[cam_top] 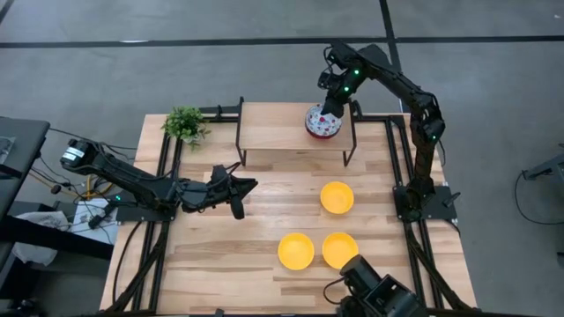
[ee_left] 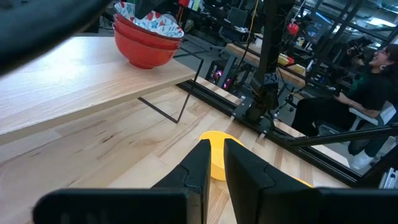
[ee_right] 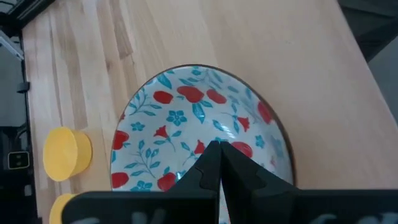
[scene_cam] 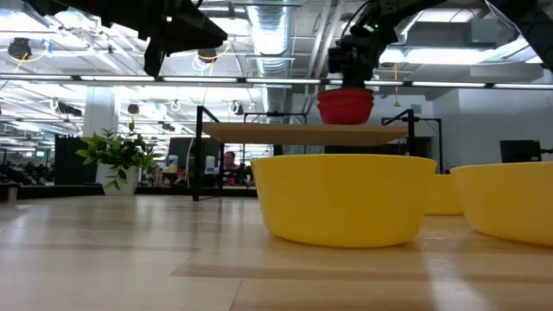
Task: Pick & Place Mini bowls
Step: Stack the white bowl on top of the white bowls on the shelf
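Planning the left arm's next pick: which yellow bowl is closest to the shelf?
The lone yellow bowl, just in front of the shelf near its right legs. The other two sit side by side at the front edge.

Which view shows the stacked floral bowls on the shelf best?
The left wrist view: the floral bowls show as a nested stack with red outsides on the shelf. The right wrist view shows only the top bowl's patterned inside; the high view partly hides them under the right gripper; the low view shows red sides only.

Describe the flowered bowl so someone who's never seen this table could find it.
Look for the raised wooden shelf at the table's far edge. Near its right end, under the right gripper, sits a stack of bowls, red outside, the top one white inside with red-and-blue flowers. The other bowls are plain yellow, down on the table.
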Available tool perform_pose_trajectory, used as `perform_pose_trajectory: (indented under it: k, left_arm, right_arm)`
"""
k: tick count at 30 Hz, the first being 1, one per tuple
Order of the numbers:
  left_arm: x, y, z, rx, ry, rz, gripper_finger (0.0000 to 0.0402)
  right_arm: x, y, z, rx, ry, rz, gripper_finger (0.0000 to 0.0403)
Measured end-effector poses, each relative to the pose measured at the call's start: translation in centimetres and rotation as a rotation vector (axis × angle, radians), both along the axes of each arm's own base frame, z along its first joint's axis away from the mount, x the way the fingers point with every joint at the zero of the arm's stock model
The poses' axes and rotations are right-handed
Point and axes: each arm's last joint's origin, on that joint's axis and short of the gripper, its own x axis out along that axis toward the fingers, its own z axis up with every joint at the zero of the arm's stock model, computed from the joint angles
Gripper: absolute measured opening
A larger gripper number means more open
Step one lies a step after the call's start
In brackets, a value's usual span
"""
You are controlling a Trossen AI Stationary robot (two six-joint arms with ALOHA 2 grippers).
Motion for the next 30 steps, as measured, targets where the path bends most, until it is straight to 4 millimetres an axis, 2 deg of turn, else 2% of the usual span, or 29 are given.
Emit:
perform_pose_trajectory:
  k: [30]
  left_arm:
    - [0.01, -0.01, 0.08, -0.003, -0.008, 0.000, 0.0044]
  right_arm:
    - [-0.79, -0.83, 0.03, -0.024, -0.016, -0.002, 0.0000]
